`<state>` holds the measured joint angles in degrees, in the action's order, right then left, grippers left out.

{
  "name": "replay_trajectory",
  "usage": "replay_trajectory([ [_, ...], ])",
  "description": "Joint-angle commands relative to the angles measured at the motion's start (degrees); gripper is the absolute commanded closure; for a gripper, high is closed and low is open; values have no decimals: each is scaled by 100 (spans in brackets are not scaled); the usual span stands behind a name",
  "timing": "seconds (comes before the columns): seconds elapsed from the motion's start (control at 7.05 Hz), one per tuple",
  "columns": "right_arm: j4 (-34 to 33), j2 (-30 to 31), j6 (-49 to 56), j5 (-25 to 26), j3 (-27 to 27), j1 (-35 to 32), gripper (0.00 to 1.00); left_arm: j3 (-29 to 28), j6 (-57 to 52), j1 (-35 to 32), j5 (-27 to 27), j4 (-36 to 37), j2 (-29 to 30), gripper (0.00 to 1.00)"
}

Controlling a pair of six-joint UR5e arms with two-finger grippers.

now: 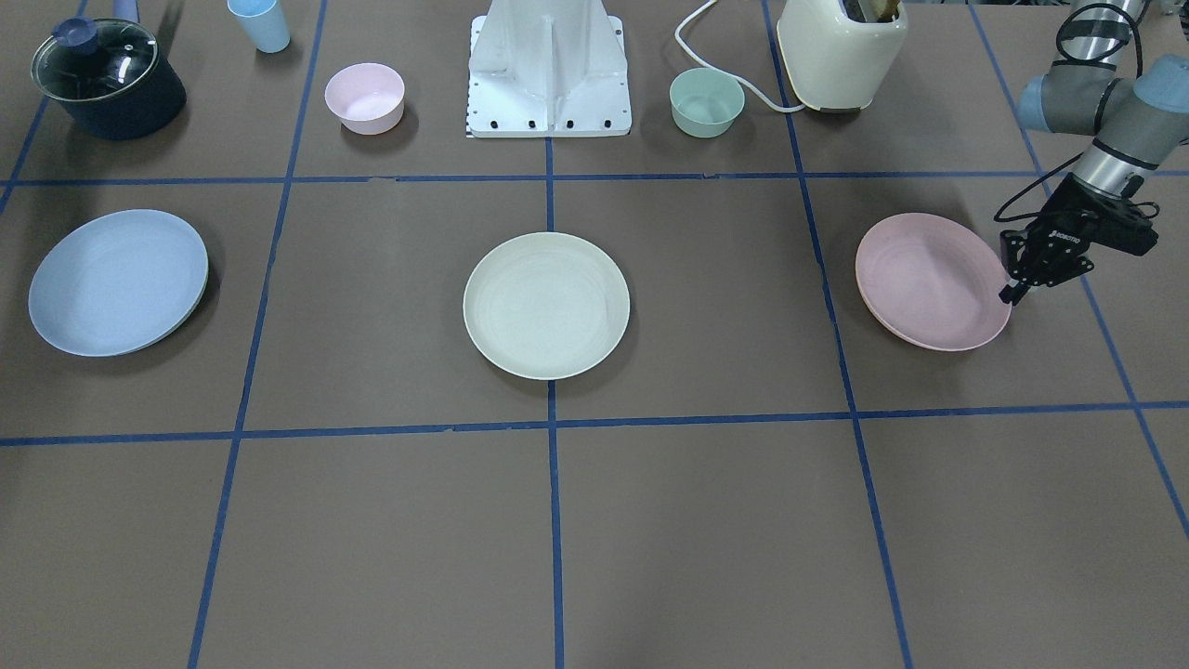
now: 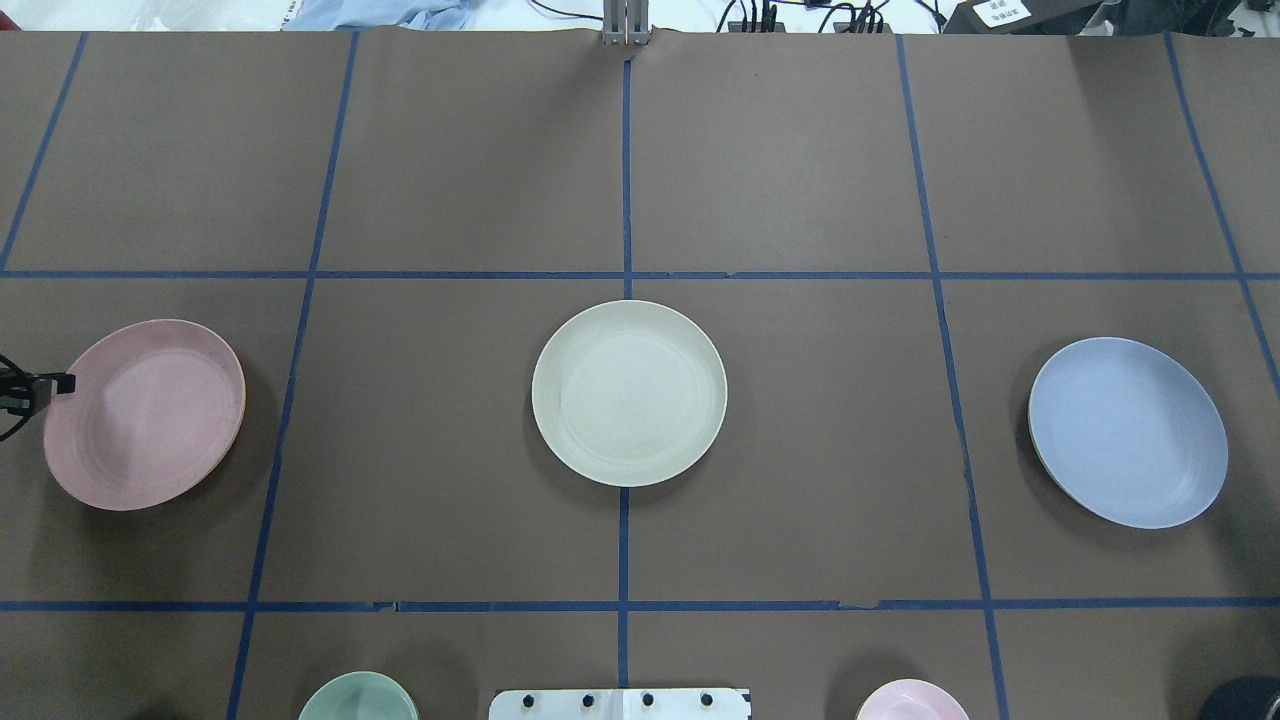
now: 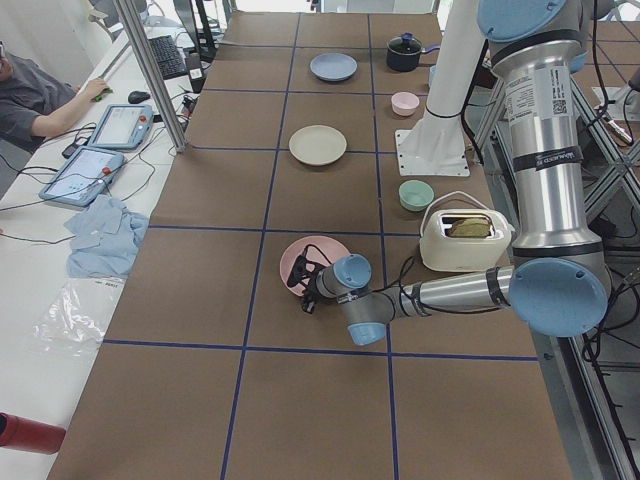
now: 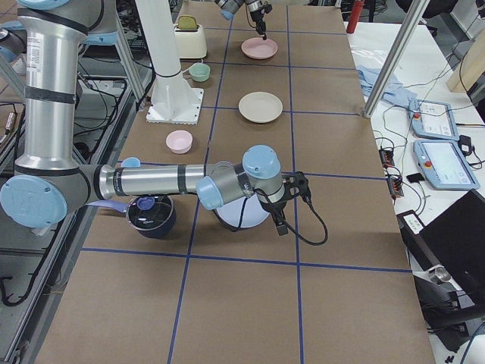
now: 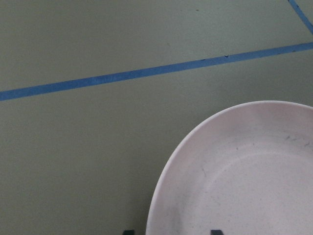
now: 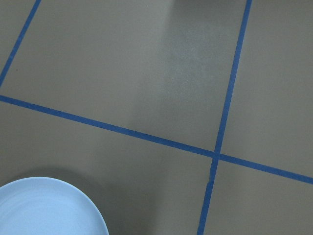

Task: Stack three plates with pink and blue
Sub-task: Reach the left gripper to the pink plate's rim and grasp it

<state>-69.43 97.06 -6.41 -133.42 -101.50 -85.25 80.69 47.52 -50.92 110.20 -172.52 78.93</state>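
Observation:
The pink plate [image 1: 929,279] lies at my left end of the table, the cream plate [image 1: 546,305] in the middle, and the blue plate [image 1: 118,282] at my right end. All three lie flat and apart. My left gripper [image 1: 1012,288] is nearly shut at the pink plate's outer rim. In the left wrist view its fingertips [image 5: 128,231] stand either side of that rim [image 5: 161,196]. My right gripper [image 4: 282,226] hangs over the blue plate [image 4: 242,216]; it is open. The right wrist view shows only the blue plate's edge [image 6: 49,210].
Along the robot's side stand a lidded dark pot [image 1: 107,79], a blue cup [image 1: 260,23], a small pink bowl [image 1: 364,98], the white robot base [image 1: 550,74], a small green bowl [image 1: 706,102] and a cream toaster [image 1: 841,51] with its cord.

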Motion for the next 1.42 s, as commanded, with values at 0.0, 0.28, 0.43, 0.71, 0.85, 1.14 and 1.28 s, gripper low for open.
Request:
replay_trajectory([
  [0.0, 0, -2, 0, 0, -1, 0, 0, 339, -6, -58, 516, 60, 0, 100],
  [0.28, 0, -2, 0, 0, 7, 0, 0, 770, -5, -618, 1282, 409, 87, 100],
  [0.43, 0, -2, 0, 0, -1, 0, 0, 1451, 3, -639, 1389, 1212, 131, 100],
  [0.71, 0, -2, 0, 0, -1, 0, 0, 2798, 91, -648, 1320, 3208, 621, 100],
  [0.85, 0, -2, 0, 0, -1, 0, 0, 2924, 561, -543, 1259, 3442, 929, 100],
  [1.14, 0, -2, 0, -9, -10, 0, 0, 2917, 1554, 349, 516, 3514, 1491, 100],
  [1.28, 0, -2, 0, -9, -1, 0, 0, 2917, 1959, 850, 50, 4010, 1955, 100],
])
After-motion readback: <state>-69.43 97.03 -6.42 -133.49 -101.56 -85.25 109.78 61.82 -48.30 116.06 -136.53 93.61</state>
